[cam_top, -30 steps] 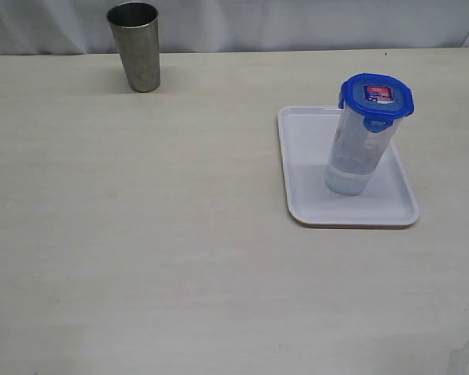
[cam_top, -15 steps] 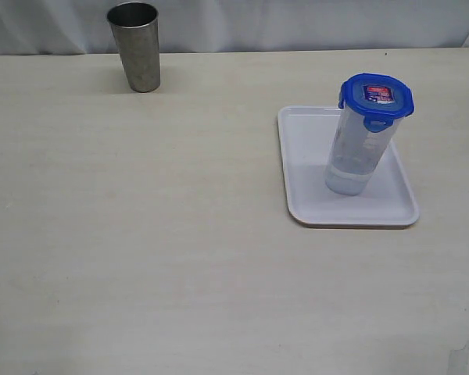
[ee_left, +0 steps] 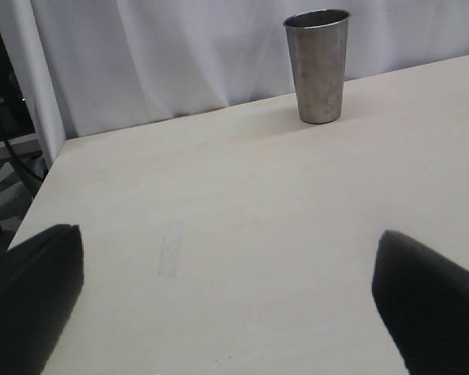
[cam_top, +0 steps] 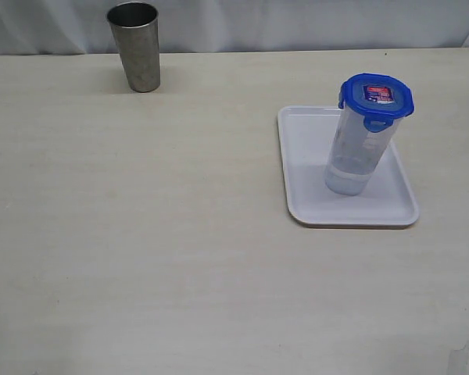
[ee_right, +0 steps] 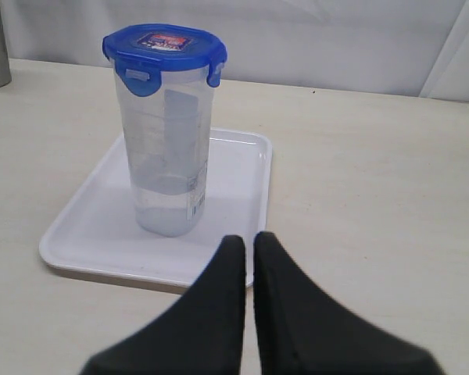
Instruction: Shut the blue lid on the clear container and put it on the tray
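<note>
The fingers point(ee_left: 33, 301) of the left gripper point(ee_left: 225, 246) stand wide apart with nothing between them; only bare table point(cam_top: 180, 250) lies under the gap. The metal cup point(ee_left: 319, 64) stands upright near the far edge of the table, well apart from this gripper. Risk: a low forward sweep of the left arm can strike the cup and knock it over. To the right, the tray point(cam_top: 313, 209) lies flat on the table, and the container point(cam_top: 356, 156) stands on it, upright as the right wrist view shows, near the middle of the tray. The lid point(cam_top: 377, 97) sits on the container mouth, and the tabs in view are folded down. The far tabs cannot be checked, so one unlatched tab can let the lid lift. By this layout the task appears complete. The container is tall and narrow on a small base, so it is judged easy to tip; a nudge to the tray rim can also slide the tray and rock the container. The right gripper point(ee_right: 248, 241) has its jaws pressed together, grips nothing, and points at the tray from the near side, well short of the rim. Risk: a long, low forward travel of this arm can push the tray or topple the container.
</note>
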Controlling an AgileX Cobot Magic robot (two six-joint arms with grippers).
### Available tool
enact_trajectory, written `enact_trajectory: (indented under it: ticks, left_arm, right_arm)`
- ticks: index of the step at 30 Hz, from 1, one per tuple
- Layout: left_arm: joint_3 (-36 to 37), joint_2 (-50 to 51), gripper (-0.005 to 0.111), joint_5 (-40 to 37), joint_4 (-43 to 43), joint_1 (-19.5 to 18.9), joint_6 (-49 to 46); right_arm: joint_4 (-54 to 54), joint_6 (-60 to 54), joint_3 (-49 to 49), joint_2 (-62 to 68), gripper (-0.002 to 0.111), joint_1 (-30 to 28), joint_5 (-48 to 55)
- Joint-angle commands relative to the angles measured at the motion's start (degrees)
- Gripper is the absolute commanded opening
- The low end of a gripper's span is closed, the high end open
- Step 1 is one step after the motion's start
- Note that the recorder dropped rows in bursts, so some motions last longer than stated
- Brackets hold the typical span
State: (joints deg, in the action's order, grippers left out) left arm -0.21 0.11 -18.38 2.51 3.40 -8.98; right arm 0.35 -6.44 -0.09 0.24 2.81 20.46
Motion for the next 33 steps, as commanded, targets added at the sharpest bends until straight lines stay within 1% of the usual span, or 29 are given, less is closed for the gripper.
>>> enact_trajectory:
  ticks: [1, 3, 4, 5, 6, 7, 8, 9, 11, 13, 33]
  left_arm:
    - [0.21, -0.11, 0.093, 0.93, -0.18, 0.34, 0.44]
    - [0.21, -0.11, 0.091, 0.82, -0.23, 0.34, 0.46]
    - [0.21, -0.11, 0.087, 0.71, -0.23, 0.34, 0.46]
    - [0.21, -0.11, 0.076, 0.74, -0.23, 0.34, 0.46]
    - [0.21, -0.11, 0.068, 0.74, -0.23, 0.34, 0.46]
    - [0.21, -0.11, 0.053, 0.74, -0.23, 0.34, 0.46]
    - [0.21, -0.11, 0.042, 0.74, -0.23, 0.34, 0.46]
    - [0.21, -0.11, 0.029, 0.74, -0.23, 0.34, 0.46]
    - [0.21, -0.11, 0.009, 0.74, -0.23, 0.34, 0.46]
    - [0.21, -0.11, 0.0, 0.74, -0.23, 0.34, 0.46]
    - [0.21, -0.11, 0.0, 0.74, -0.23, 0.34, 0.46]
  right_arm:
    - [0.19, -0.22, 0.09, -0.24, 0.004, -0.18, -0.68]
    - [0.19, -0.22, 0.09, -0.24, 0.004, -0.18, -0.68]
    - [0.19, -0.22, 0.09, -0.24, 0.004, -0.18, -0.68]
    - [0.19, -0.22, 0.09, -0.24, 0.004, -0.18, -0.68]
    - [0.19, -0.22, 0.09, -0.24, 0.004, -0.18, -0.68]
    - [0.19, -0.22, 0.09, -0.24, 0.004, -0.18, -0.68]
    - [0.19, -0.22, 0.09, -0.24, 0.004, -0.18, -0.68]
    - [0.19, -0.22, 0.09, -0.24, 0.004, -0.18, -0.68]
    - [0.19, -0.22, 0.09, -0.24, 0.004, -0.18, -0.68]
    - [0.19, -0.22, 0.09, -0.24, 0.004, -0.18, -0.68]
    - [0.19, -0.22, 0.09, -0.24, 0.004, -0.18, -0.68]
